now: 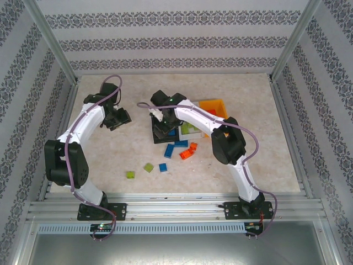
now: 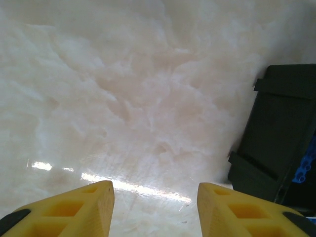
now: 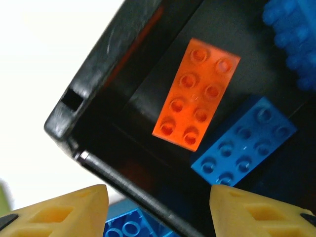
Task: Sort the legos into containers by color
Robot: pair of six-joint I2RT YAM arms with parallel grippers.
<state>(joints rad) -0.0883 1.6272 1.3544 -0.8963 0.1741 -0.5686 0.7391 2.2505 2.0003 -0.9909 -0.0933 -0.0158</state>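
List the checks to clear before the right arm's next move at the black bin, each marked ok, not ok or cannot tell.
1. Right fingers empty: ok, spread apart with nothing between them.
2. Black bin holds one colour: not ok, an orange brick lies inside beside a blue brick.
3. Orange brick reachable: ok, it lies flat, studs up, with nothing on top of it.
4. Left fingers clear: ok, spread and empty over bare table.
5. Sorting finished: not ok, a green brick and others lie loose on the table.
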